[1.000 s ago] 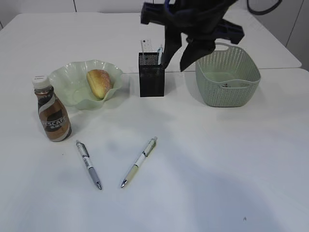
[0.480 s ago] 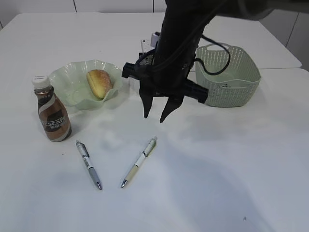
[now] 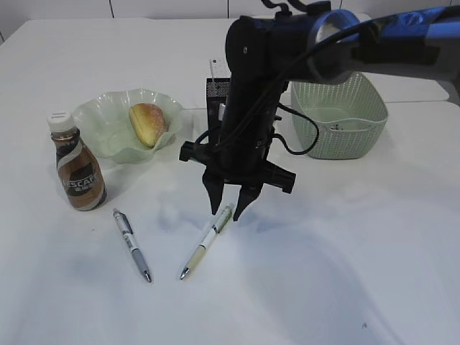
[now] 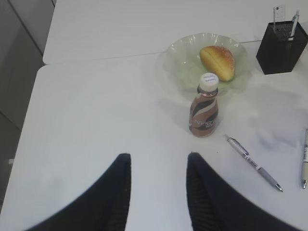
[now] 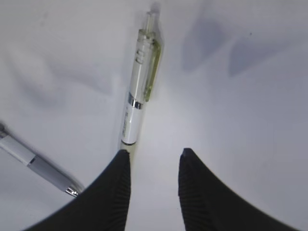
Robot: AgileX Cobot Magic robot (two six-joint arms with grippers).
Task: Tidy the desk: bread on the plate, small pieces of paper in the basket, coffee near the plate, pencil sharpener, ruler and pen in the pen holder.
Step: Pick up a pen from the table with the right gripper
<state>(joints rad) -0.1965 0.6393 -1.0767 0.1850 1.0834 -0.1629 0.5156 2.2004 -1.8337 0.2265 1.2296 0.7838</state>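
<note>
My right gripper [image 3: 227, 212] reaches across the middle of the desk [image 3: 323, 251] and points down, open, over the top end of a green-and-white pen [image 3: 208, 243]. In the right wrist view that pen [image 5: 139, 96] runs under the left finger; the gap of the right gripper [image 5: 154, 153] shows bare desk. A grey pen [image 3: 131, 244] lies to its left. The bread [image 3: 147, 122] rests in the plate [image 3: 108, 100], with the coffee [image 3: 79, 172] beside it. The pen holder [image 4: 281, 45] holds the ruler [image 4: 278, 12] and a pen. My left gripper [image 4: 159, 156] hangs open above bare desk. The pencil sharpener is out of view.
The basket [image 3: 345, 122] stands at the back right, something small on its floor. My right arm hides most of the pen holder [image 3: 215, 90] in the exterior view. A seam between two tabletops runs behind the plate.
My right arm has swung from above the pen holder and basket forward and down to the green-and-white pen, its jaws just as wide. Nothing on the desk has moved.
</note>
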